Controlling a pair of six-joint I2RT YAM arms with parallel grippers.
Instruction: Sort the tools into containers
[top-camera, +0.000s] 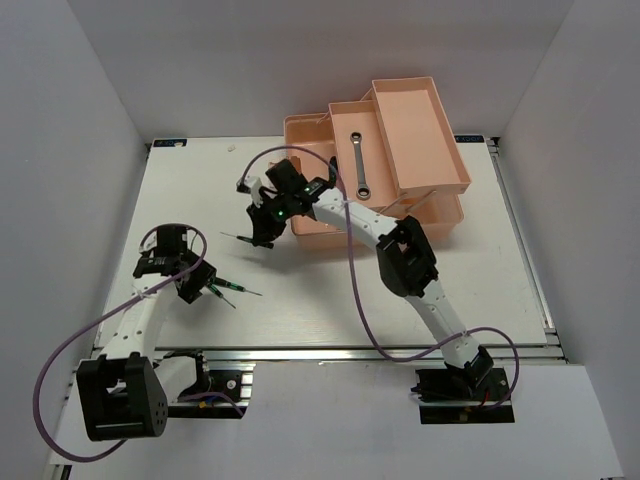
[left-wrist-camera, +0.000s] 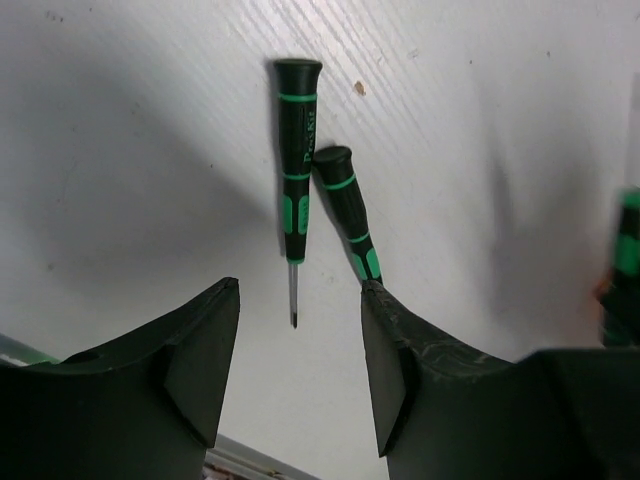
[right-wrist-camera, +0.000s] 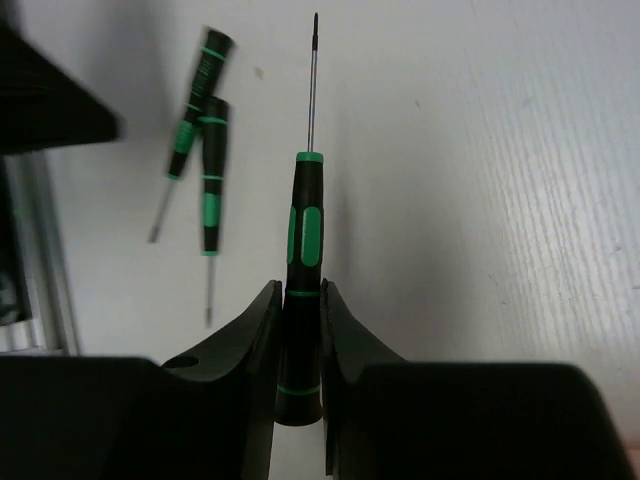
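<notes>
My right gripper (right-wrist-camera: 298, 295) clamps the held screwdriver (right-wrist-camera: 305, 215) by its handle, shaft ahead, ready for the toolbox (top-camera: 415, 125); my left gripper (left-wrist-camera: 300, 290) gapes astride a lying screwdriver (left-wrist-camera: 296, 170), probably to pinch it.

White table (top-camera: 490, 280), matte top, faintly grooved. Plain pale grey walls (top-camera: 300, 60) stand left, behind and right of it. Aluminium rail (top-camera: 330, 353) along its near edge; light even, shadows soft.

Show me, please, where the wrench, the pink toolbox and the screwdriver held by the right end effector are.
wrench (top-camera: 359, 160), top external view, middle of its shaft.
pink toolbox (top-camera: 422, 135), top external view, bare floor of its right tray.
held screwdriver (right-wrist-camera: 305, 225), right wrist view, green grip of its handle.
</notes>
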